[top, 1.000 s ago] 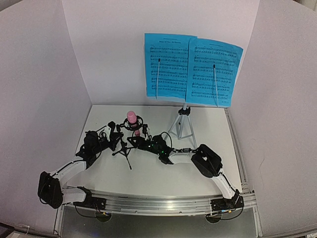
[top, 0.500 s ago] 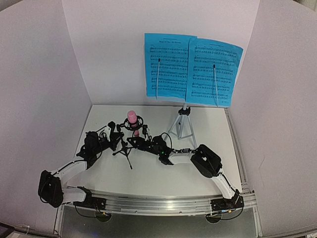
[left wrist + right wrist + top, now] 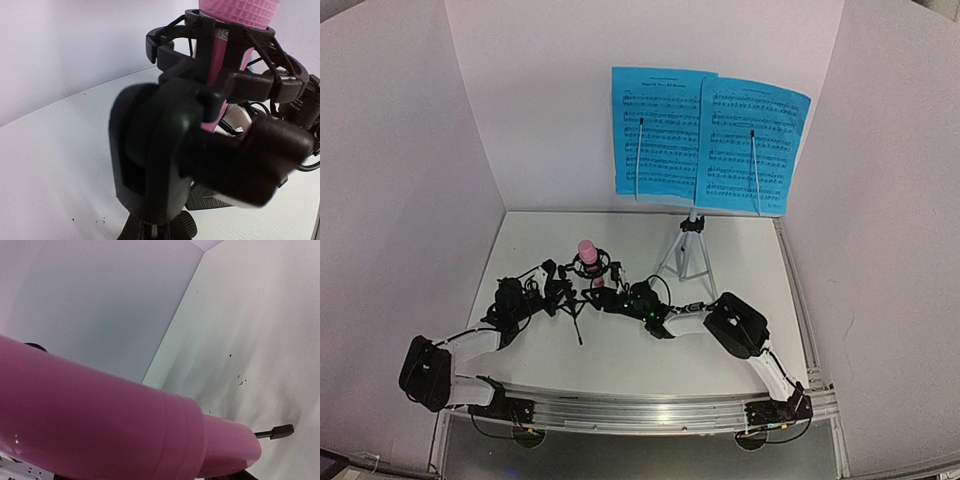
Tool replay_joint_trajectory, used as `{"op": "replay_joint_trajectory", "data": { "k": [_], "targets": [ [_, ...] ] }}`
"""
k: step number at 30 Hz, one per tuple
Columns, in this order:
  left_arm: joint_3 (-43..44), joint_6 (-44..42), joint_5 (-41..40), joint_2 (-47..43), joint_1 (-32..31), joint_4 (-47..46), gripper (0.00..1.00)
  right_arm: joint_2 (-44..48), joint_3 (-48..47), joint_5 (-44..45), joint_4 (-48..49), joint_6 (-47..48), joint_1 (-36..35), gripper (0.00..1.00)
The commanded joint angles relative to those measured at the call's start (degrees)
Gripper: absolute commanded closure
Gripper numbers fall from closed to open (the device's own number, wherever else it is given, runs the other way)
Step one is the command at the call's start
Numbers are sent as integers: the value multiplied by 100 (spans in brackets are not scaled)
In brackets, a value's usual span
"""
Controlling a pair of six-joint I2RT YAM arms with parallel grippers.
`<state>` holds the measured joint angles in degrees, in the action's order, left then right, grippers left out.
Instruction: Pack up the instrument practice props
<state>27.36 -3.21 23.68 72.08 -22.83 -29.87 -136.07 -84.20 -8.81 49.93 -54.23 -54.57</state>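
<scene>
Top external | jaws near pink microphone (image 3: 586, 247) | opening: cannot tell | back wall (image 3: 550, 100) apart

The pink stick microphone (image 3: 235, 20) has a waffle-textured head and a smooth, matt, plastic-looking body. Its ring-mount stand (image 3: 150, 150) is matt black plastic. The sheet-music pages (image 3: 665, 110) are blue paper, and the worktop (image 3: 50, 165) is matt white.
</scene>
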Motion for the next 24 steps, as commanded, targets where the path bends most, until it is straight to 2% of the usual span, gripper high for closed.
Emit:
{"op": "replay_joint_trajectory", "data": {
  "k": [1,5,14,19,24],
  "targets": [
    [-304,-84,240,204,-20,36,90,518,121,4,182,252,9,38],
    [-45,-139,268,30,5,184,68,554,145,-26,154,311,15,38],
    [284,-409,616,-475,201,633,40,601,111,-166,74,440,31,37],
    [210,-823,963,-848,319,1095,26,764,327,-288,-103,640,38,34],
    [291,-846,1141,-836,480,1185,22,837,585,-292,-211,901,34,25]
  ]
}}
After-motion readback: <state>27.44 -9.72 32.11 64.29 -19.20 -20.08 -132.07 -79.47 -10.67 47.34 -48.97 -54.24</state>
